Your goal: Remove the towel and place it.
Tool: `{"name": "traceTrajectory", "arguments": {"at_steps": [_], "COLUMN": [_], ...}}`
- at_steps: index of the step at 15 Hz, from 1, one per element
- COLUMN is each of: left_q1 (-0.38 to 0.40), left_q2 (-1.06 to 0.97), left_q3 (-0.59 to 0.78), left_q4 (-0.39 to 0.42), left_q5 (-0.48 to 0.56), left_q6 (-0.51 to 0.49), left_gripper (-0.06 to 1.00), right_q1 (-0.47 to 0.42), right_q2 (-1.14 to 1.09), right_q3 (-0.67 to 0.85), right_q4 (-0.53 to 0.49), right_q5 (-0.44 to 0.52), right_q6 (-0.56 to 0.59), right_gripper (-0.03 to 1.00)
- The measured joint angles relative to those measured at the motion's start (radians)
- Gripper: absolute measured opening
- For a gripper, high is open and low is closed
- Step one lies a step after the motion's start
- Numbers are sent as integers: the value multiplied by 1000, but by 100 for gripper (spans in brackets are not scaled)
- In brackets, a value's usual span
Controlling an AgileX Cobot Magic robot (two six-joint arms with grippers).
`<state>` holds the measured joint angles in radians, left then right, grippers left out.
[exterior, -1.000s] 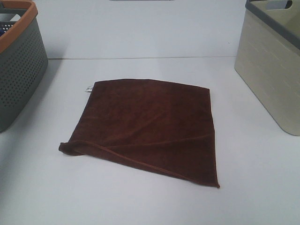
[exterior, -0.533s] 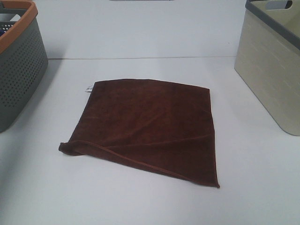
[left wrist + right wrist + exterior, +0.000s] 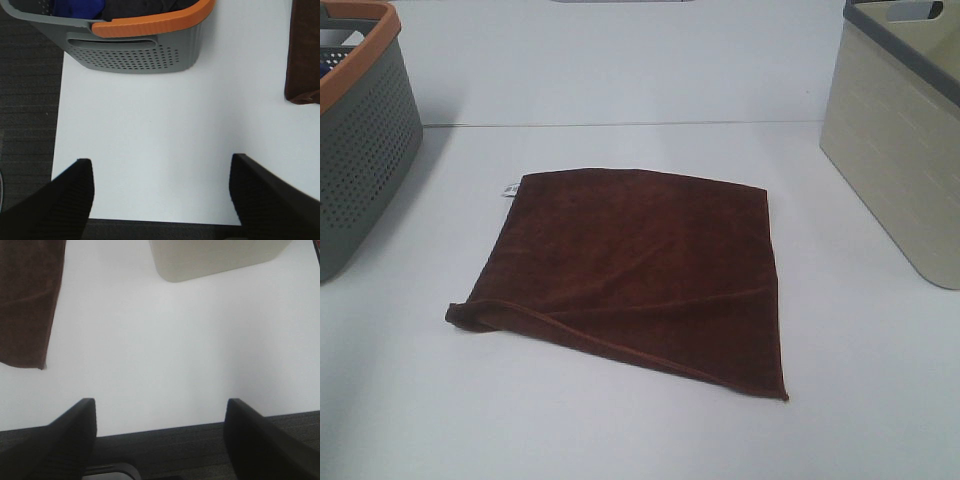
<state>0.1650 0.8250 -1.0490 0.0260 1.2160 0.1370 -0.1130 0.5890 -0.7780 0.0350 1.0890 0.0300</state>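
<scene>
The dark reddish-brown towel (image 3: 640, 272) lies flat on the white table (image 3: 620, 440) in the exterior high view, with a small white tag (image 3: 508, 189) at its far left corner and its near left corner folded over. Its edge shows in the left wrist view (image 3: 304, 50) and in the right wrist view (image 3: 27, 300). My left gripper (image 3: 160, 200) is open and empty above the table's front edge, apart from the towel. My right gripper (image 3: 159, 440) is open and empty above the table's front edge. Neither gripper shows in the exterior high view.
A grey perforated basket with an orange rim (image 3: 360, 130) stands at the far left; it also shows in the left wrist view (image 3: 145, 45) with cloths inside. A beige bin with a grey rim (image 3: 900, 140) stands at the right and in the right wrist view (image 3: 215, 257).
</scene>
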Motion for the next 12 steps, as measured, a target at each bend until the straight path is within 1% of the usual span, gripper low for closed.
{"name": "traceTrajectory", "arguments": {"at_steps": [1, 2, 3, 4, 6, 9, 11, 12], "left_q1": [0, 0, 0, 0, -16, -82, -120, -124], "left_q2": [-45, -95, -140, -187, -249, -380, -502, -520], "left_q3": [24, 56, 93, 128, 190, 316, 390, 401], "left_q4": [25, 68, 107, 129, 139, 140, 141, 141], "left_q5": [-28, -73, -111, -138, -152, -152, -151, -151], "left_q6": [-10, -42, -73, -79, -81, -83, -104, -109], "left_gripper": [72, 72, 72, 72, 72, 72, 72, 72], "right_q1": [0, 4, 21, 44, 66, 72, 72, 72], "right_q2": [-86, -163, -231, -286, -358, -497, -593, -594], "right_q3": [69, 127, 184, 222, 245, 245, 246, 246], "right_q4": [-18, -43, -68, -78, -81, -83, -83, -83], "right_q5": [-4, -4, -5, -5, -6, -5, -5, -5], "right_q6": [-1, -6, -13, -16, -22, -37, -91, -96], "right_gripper": [63, 63, 63, 63, 63, 63, 63, 63]}}
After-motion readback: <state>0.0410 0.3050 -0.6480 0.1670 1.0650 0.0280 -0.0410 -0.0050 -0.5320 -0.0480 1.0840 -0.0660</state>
